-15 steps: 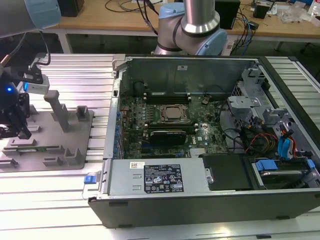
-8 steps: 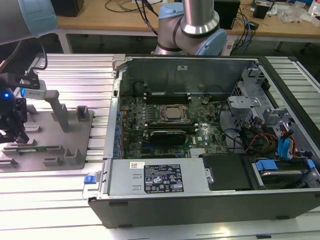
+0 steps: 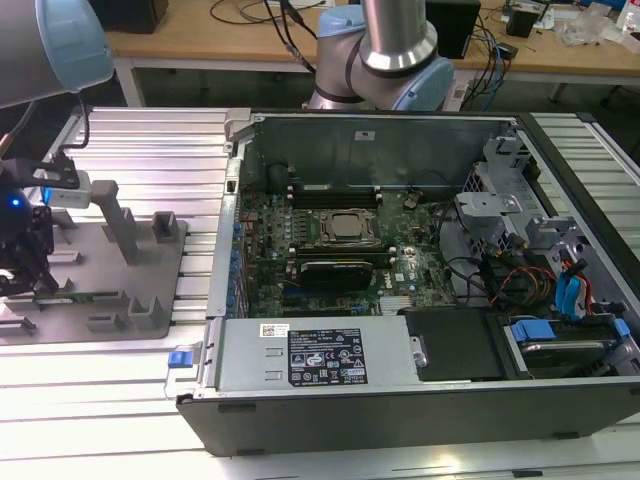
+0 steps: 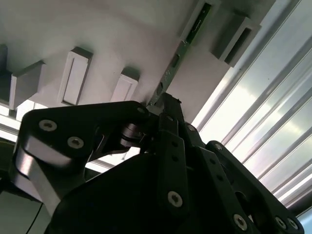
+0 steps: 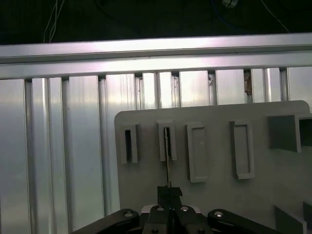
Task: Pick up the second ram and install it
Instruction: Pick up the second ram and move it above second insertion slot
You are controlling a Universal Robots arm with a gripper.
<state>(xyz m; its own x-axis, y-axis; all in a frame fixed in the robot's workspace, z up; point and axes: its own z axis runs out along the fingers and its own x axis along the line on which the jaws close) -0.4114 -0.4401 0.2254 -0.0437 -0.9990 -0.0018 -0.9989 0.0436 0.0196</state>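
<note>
Clenched on the second ram (image 4: 173, 62), the gripper (image 5: 169, 191) pinches its flat faces, presumably because slotted blocks (image 5: 162, 141) on the grey fixture plate (image 5: 219, 146) hold the stick standing on edge.

Bright overhead room light. Hard glare on ribbed table (image 3: 130, 130) around computer case (image 3: 420, 425); case interior dimmer, shadowed. Claw (image 4: 167, 101) near-black against glaring table in second wrist view.

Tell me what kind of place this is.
Likely a robotics lab bench: an opened computer case on a slotted aluminium table, a cable-strewn desk behind, and the gripper shut on the second ram at a grey fixture plate.
</note>
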